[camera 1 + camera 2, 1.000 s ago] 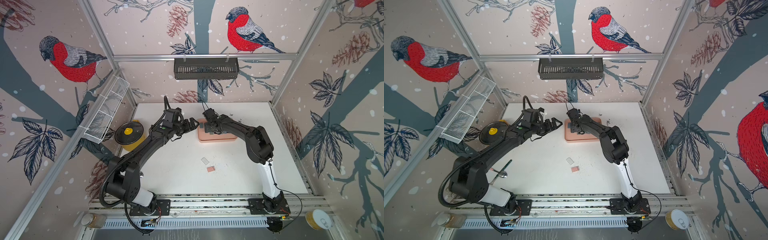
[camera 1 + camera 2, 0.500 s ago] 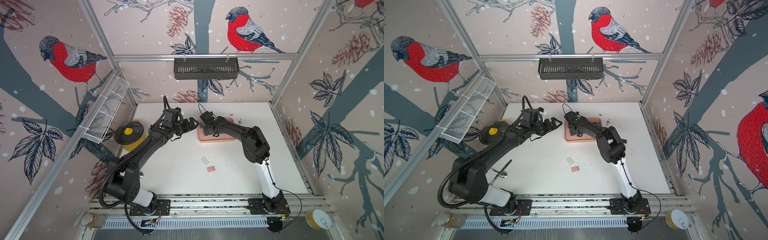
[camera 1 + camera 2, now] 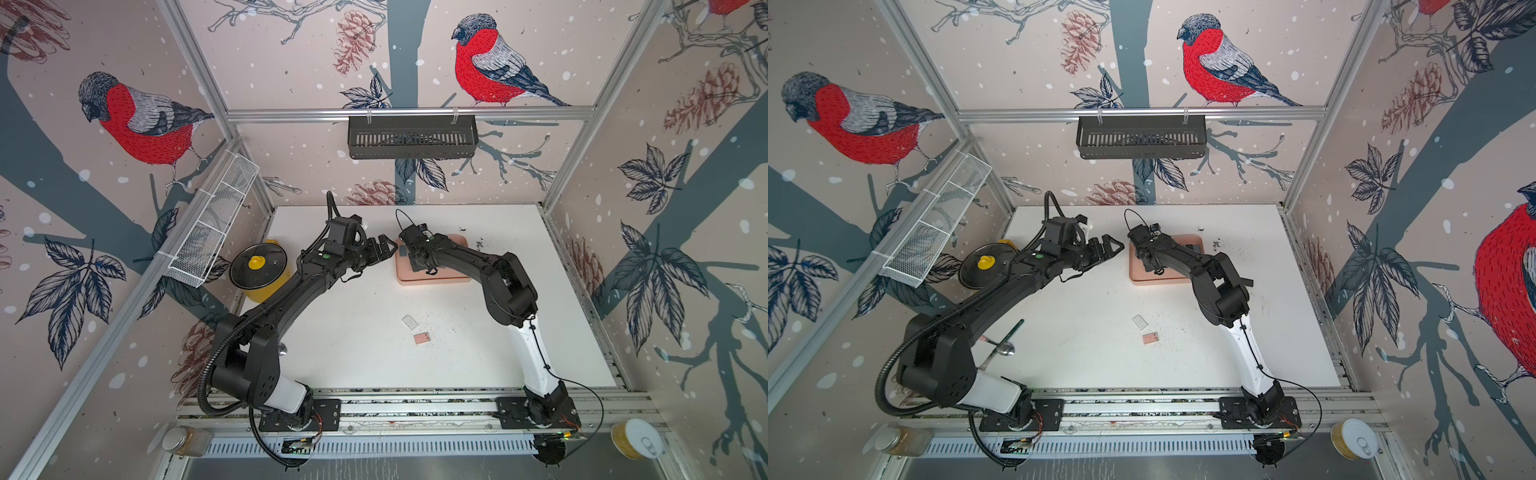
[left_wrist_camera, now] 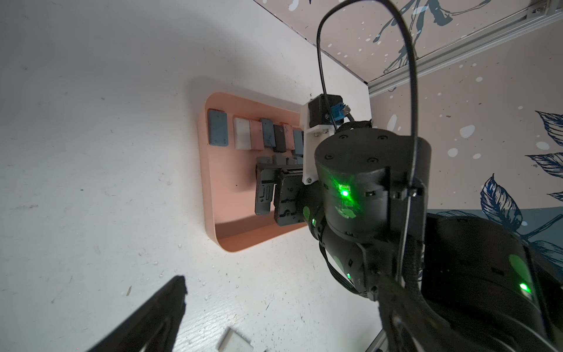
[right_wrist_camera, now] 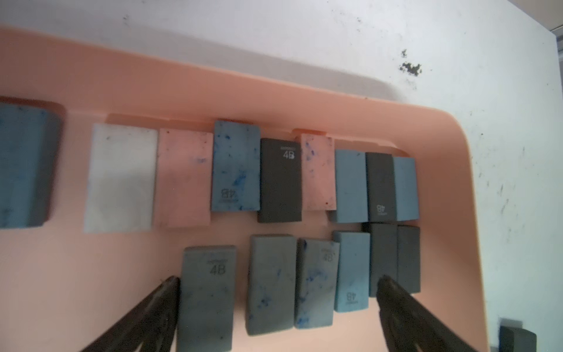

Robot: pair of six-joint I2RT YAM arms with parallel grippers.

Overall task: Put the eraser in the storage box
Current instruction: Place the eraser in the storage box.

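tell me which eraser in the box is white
The white eraser beside a pink eraser in the storage box: the only white one; the others are blue, grey, black or pink.

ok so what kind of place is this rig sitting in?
Probably a lab robot cell, not a home or shop. An aluminium-profile frame with bird-print wall panels boxes in a white table. The left arm and right arm are bolted to a base rail. A storage box holds rows of erasers.

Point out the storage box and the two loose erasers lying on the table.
storage box (image 5: 274, 106), right wrist view, on its far inner wall.
pink eraser (image 3: 421, 338), in a top view, middle of its top face.
white eraser (image 3: 409, 322), in a top view, middle of its top face.
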